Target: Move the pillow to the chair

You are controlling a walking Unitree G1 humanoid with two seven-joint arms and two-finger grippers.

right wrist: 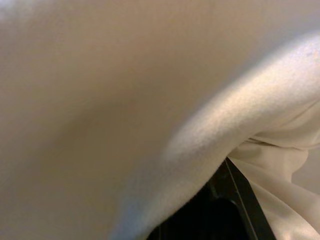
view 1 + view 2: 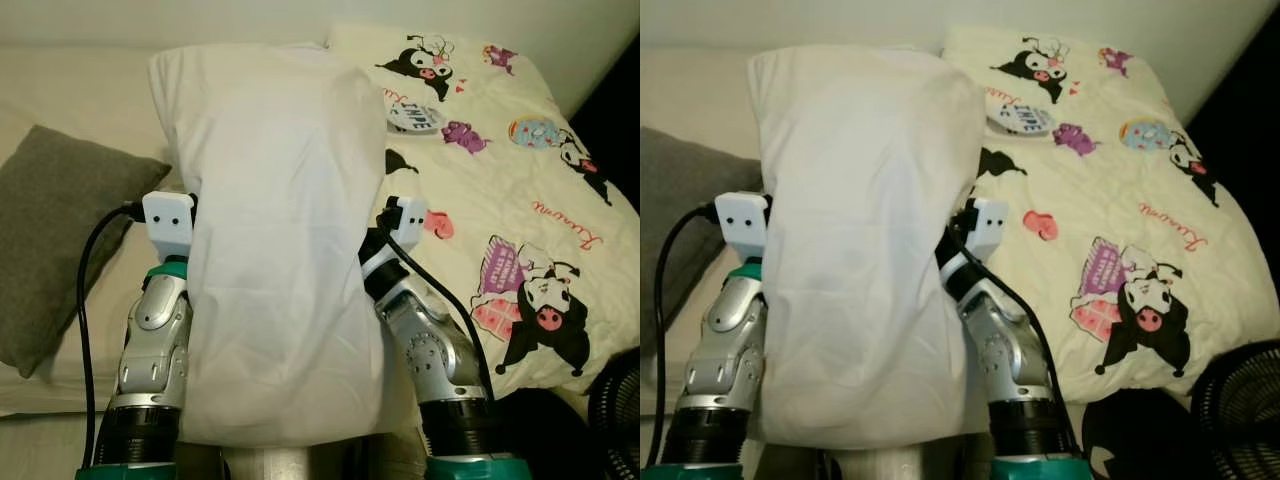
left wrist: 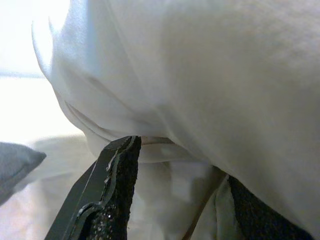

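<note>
The two head views are sharp and lit evenly by soft indoor light, with no glare. The white pillow (image 2: 275,240) is the brightest surface and shows only faint grey folds. Dark shadow fills the right edge beside the cartoon-print blanket (image 2: 500,190) and the lower corner near the fan (image 2: 1240,415). The left wrist view is washed out at its upper corner, where the cloth is overexposed, and one black finger (image 3: 117,195) is sharp. The right wrist view is dimmer, warm-toned and blurred, because the fabric is very close.
</note>
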